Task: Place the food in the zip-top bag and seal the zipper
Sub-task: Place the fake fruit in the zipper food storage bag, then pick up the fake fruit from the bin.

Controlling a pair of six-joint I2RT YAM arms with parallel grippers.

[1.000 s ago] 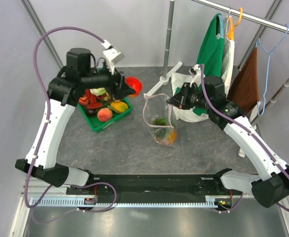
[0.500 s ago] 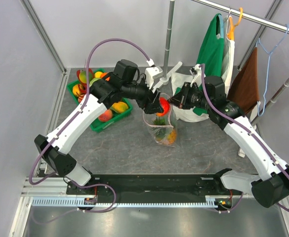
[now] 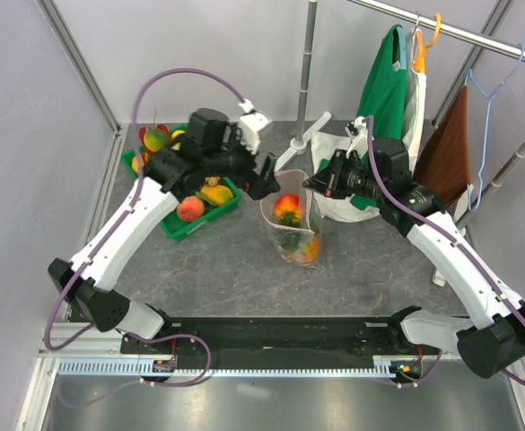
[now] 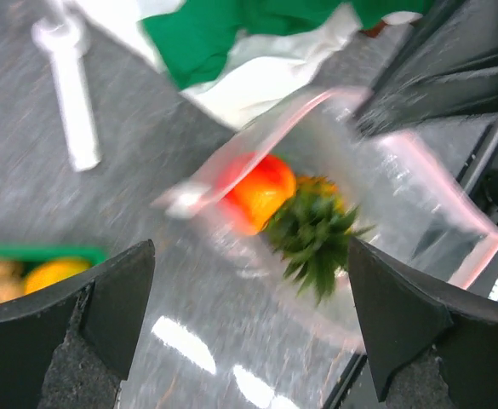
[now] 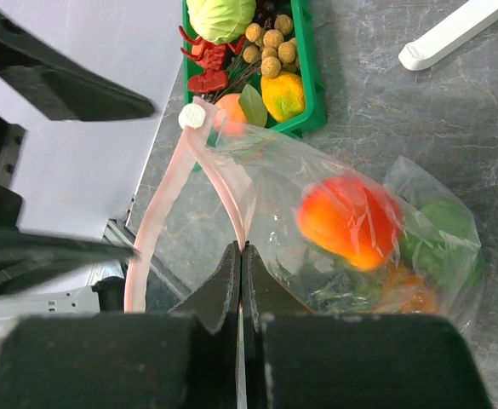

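The zip-top bag (image 3: 293, 235) stands open at mid-table. A red-orange peach (image 3: 286, 208) lies in it on top of green leafy food and orange pieces (image 3: 309, 251). My right gripper (image 3: 312, 185) is shut on the bag's right rim and holds it up. In the right wrist view the jaws (image 5: 241, 256) pinch the pink zipper (image 5: 159, 217), and the peach (image 5: 348, 221) shows through the plastic. My left gripper (image 3: 267, 179) is open and empty just left of the bag's mouth. In the left wrist view it (image 4: 249, 315) hovers over the bag (image 4: 376, 170) and peach (image 4: 257, 192).
A green tray (image 3: 183, 231) with more toy food stands at back left; it also shows in the right wrist view (image 5: 311, 81). A white rack foot (image 3: 291, 154) and pole stand behind the bag. Green and white cloth (image 3: 380, 99) and a brown cloth (image 3: 448, 144) hang at back right.
My left arm swung from the tray to the bag carrying the red-orange peach, let it go into the bag, and has drawn back a little to the left. The right arm held still.
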